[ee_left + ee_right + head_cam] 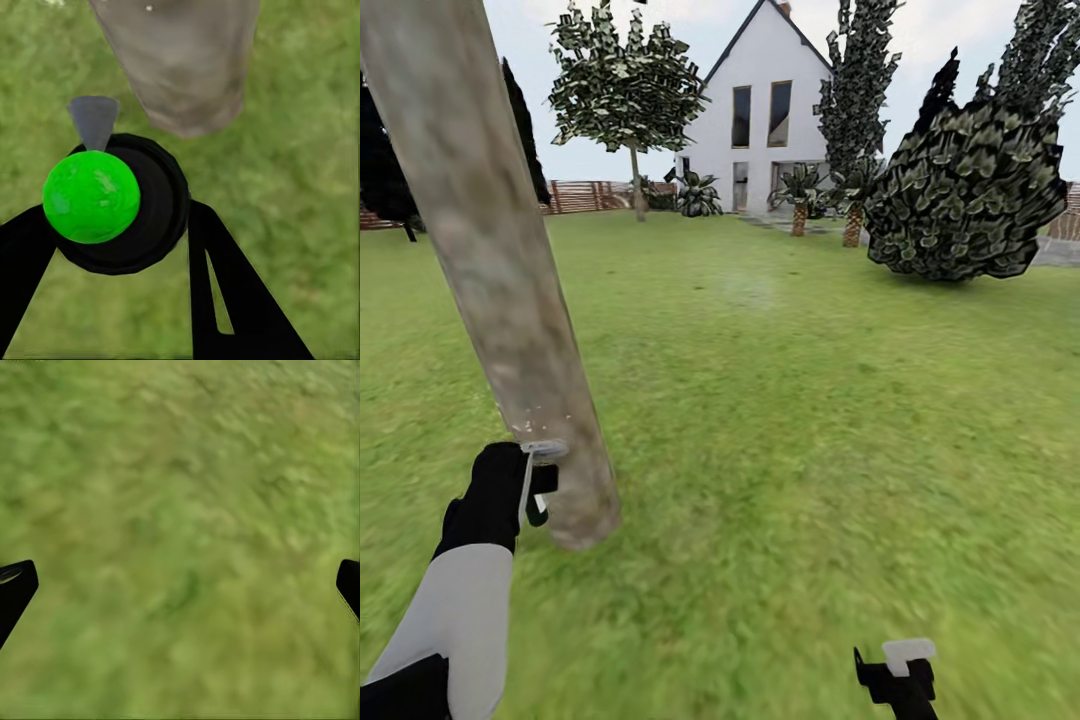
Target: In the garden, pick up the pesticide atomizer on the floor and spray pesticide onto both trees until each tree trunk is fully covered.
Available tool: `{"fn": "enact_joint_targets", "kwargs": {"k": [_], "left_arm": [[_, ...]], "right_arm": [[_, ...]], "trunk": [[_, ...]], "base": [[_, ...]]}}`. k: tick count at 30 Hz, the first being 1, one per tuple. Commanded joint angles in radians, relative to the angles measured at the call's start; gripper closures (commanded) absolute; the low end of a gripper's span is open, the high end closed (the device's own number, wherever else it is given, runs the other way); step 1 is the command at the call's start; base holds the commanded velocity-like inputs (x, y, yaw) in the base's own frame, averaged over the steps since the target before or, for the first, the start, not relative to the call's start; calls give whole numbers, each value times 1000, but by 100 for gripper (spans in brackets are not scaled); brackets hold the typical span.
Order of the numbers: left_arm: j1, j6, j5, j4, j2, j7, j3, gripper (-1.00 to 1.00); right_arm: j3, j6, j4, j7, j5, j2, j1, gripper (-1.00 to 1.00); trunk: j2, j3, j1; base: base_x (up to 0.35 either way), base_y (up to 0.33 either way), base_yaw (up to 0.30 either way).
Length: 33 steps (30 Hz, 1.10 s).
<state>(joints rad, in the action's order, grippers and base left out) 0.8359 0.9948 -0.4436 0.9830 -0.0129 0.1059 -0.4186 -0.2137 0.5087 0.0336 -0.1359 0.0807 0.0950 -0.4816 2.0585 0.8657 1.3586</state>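
One atomizer (105, 199) is clasped between the left gripper's (532, 484) fingers, its nozzle (94, 120) aimed at the trunk (510, 290) just ahead, near its base. The right gripper (180, 585) is splayed, empty, over grass (810, 420).

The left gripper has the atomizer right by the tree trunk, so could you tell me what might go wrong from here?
The left gripper holds the atomizer very close to the tree trunk, so a small swing could knock the nozzle against the bark. From this low spot, spray may reach just the base, leaving the upper trunk uncovered.
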Motion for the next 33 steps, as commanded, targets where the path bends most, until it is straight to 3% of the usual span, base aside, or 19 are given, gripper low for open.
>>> {"fn": "enact_joint_targets", "kwargs": {"k": [1,8,12,17,20,25,33], "left_arm": [[-1,2,-9,-3,-2,11,-4,100],[-15,-3,-3,-15,10,11,1,100],[-76,-15,-6,-15,-18,13,-5,100],[-91,-15,-3,-15,-17,15,-2,100],[-131,-16,-3,-14,-23,14,-5,100],[-136,-17,-3,-14,-22,12,-4,100],[-143,-22,0,-14,-11,14,0,100]], "right_arm": [[-9,2,0,-2,8,0,0,-100],[-9,2,0,-2,8,0,0,-100],[-9,2,0,-2,8,0,0,-100],[-9,2,0,-2,8,0,0,-100],[-9,2,0,-2,8,0,0,-100],[-9,2,0,-2,8,-1,0,-100],[-9,2,-1,-1,8,0,0,-100]], "trunk": [[0,1,0],[0,1,0],[0,1,0],[0,1,0],[0,1,0],[0,1,0],[0,1,0]], "base": [[0,-312,275],[57,-306,179],[220,-268,8],[178,-279,223],[222,-251,275],[304,-55,276],[18,-30,161]]}}
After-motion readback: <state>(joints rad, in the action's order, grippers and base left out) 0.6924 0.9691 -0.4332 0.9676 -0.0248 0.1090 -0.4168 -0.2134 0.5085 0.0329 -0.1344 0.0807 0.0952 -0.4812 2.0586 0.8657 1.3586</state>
